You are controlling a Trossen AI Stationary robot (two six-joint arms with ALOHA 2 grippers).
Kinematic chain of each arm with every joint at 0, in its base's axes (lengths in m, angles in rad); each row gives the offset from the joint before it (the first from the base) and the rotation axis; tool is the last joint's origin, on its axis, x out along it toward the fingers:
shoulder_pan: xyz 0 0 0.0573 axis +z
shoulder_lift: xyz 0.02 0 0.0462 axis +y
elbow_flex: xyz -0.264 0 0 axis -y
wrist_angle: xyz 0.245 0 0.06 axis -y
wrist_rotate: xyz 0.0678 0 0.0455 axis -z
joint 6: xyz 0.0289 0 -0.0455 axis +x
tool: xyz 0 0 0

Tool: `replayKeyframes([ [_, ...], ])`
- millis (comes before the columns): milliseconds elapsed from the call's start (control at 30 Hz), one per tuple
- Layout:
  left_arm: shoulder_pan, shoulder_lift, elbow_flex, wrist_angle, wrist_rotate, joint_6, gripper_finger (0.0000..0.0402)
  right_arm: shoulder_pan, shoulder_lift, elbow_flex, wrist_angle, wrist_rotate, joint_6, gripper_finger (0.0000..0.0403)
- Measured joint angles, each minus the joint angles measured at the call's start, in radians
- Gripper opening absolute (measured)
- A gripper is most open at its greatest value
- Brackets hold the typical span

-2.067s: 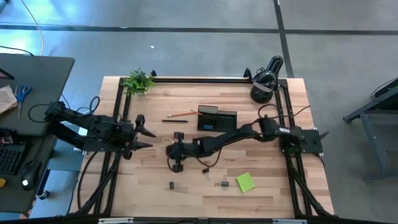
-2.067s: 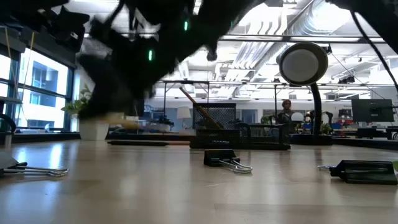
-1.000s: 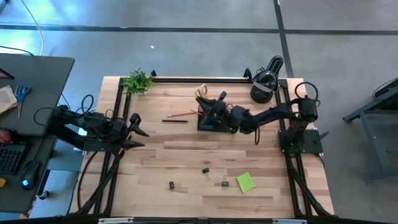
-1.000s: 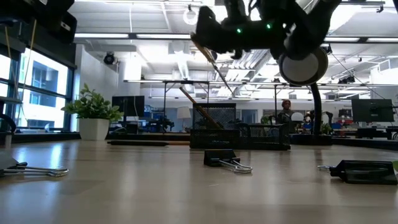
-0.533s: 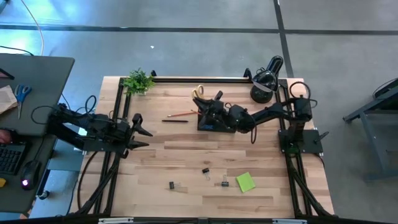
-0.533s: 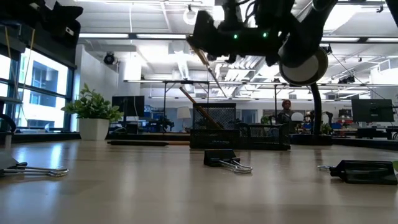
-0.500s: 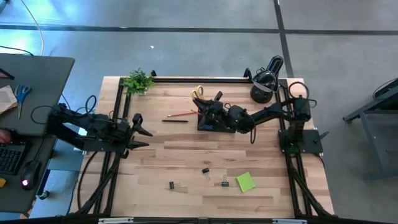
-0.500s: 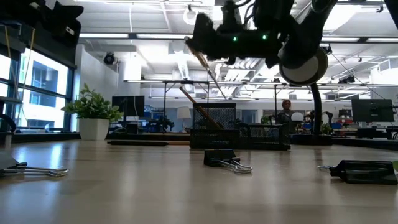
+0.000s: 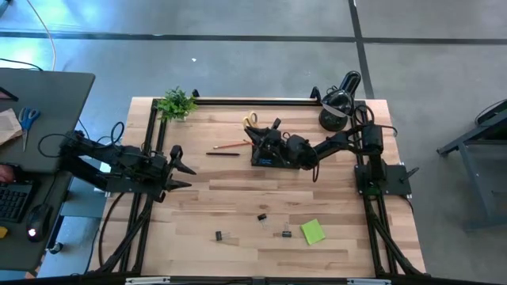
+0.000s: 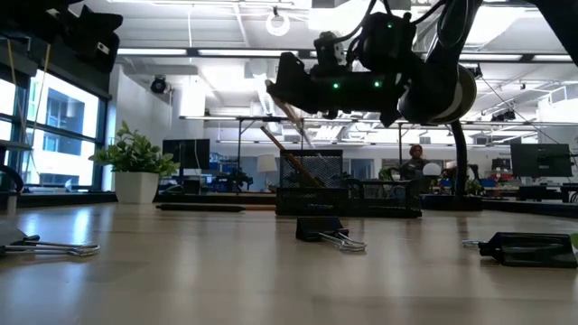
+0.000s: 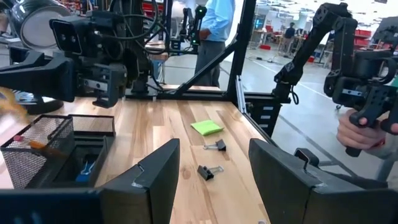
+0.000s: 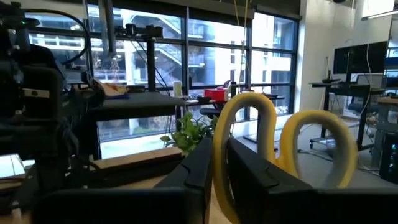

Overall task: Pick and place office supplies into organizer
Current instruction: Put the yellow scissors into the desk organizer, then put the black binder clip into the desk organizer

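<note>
My right gripper (image 9: pixel 258 133) hovers over the far left end of the black organizer (image 9: pixel 279 152) and is shut on the yellow-handled scissors (image 9: pixel 250 119). In the low view the scissors' blades (image 10: pixel 296 125) slant down toward the organizer's tall mesh section (image 10: pixel 312 170), where an orange pencil (image 10: pixel 280 155) leans. Another orange pencil (image 9: pixel 230 146) and a black pen (image 9: pixel 224 153) lie on the table left of the organizer. Binder clips (image 9: pixel 261 216) and the lime-green sticky pad (image 9: pixel 312 231) lie near the front. My left gripper (image 9: pixel 181 168) waits open at the table's left edge. My right gripper pinches the scissors between its two fingers (image 12: pixel 198 175), at one side of a yellow handle loop (image 12: pixel 219 155). The fingers reach about level from the table's right. Both loops stick out past the fingertips. The scissors are lifted clear, with the blades slanting down below the gripper.
A black domed lamp (image 9: pixel 339 100) stands at the far right corner and a small green plant (image 9: pixel 176 103) at the far left. A black frame rail (image 9: pixel 253 100) runs along the far edge. A person's hand (image 11: pixel 356 132) shows beyond the table in the left wrist view.
My right gripper has gone up and toward the organizer and a little toward the table's right edge, still shut on the scissors. The blades stay slanted and now reach close above the tall mesh section.
</note>
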Motion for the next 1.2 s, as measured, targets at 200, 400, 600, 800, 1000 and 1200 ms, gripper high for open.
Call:
replayKeyframes([
  [200,0.0,0.0,0.0,0.0,0.0,-0.001,0.0184,0.026,0.0,0.0,-0.007,0.001,-0.031,0.0071],
  [400,0.0,0.0,0.0,0.0,0.0,-0.001,0.0184,0.053,-0.009,0.0,-0.006,0.044,-0.053,0.0093],
  [600,0.0,0.0,0.0,-0.002,0.0,-0.001,0.0184,0.101,-0.045,0.001,-0.004,0.067,-0.116,0.0103],
  [800,0.0,0.0,0.0,-0.01,-0.031,-0.001,0.0184,0.178,-0.154,0.001,-0.041,0.179,-0.229,0.0103],
  [1000,0.0,0.033,0.0,-0.01,-0.095,-0.001,0.0184,0.252,-0.28,0.002,-0.431,0.261,-0.061,0.0103],
  [1200,0.0,0.097,0.0,0.002,-0.138,-0.001,0.0184,0.319,-0.299,0.002,-0.707,0.171,0.182,0.0103],
])
